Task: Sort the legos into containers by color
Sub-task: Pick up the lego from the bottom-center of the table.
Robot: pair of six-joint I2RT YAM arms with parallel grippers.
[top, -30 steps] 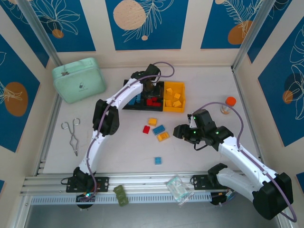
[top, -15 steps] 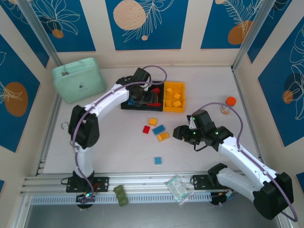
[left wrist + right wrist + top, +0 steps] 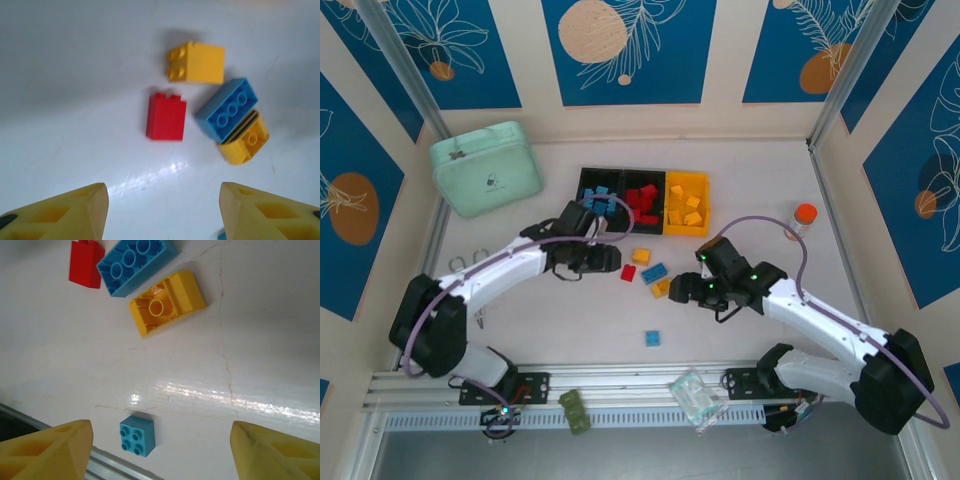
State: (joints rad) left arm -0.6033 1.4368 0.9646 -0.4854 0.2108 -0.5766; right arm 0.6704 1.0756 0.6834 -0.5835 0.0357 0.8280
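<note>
**1. Current step.** Pick phase: both arms are over the loose legos, and neither carries a brick.

**2. Left gripper (image 3: 162, 192).** The jaws are spread and nothing is between them.
- Nearest, just ahead of the fingertips and close to the centre line, a red brick (image 3: 166, 116) lies flat on the table (image 3: 75, 75).
- Beyond it is a yellow brick (image 3: 196, 62).
- Ahead and off to one side, a blue brick (image 3: 227, 109) touches a curved yellow brick (image 3: 245, 140).

**3. Right gripper (image 3: 162, 432).** The jaws are spread wide and empty.
- Nearest, just ahead of the fingertips and off centre, is a small blue brick (image 3: 137, 435) with its studs up.
- Farther ahead, the curved yellow brick lies hollow side up.
- The blue and red bricks are farthest.

**4. Containers (image 3: 582, 178).** These sit past the loose cluster from both grippers. They already hold blue, red and yellow bricks, one colour per bin.

**5. Next move (judgement).**
- Left: the red brick is the likely target. Centre the jaws over it, descend, close across its narrow faces, then carry it to the red-filled bin.
- Right: shift sideways to centre on the small blue brick before descending.
- Keep the arms apart, since they share one cluster.
</note>
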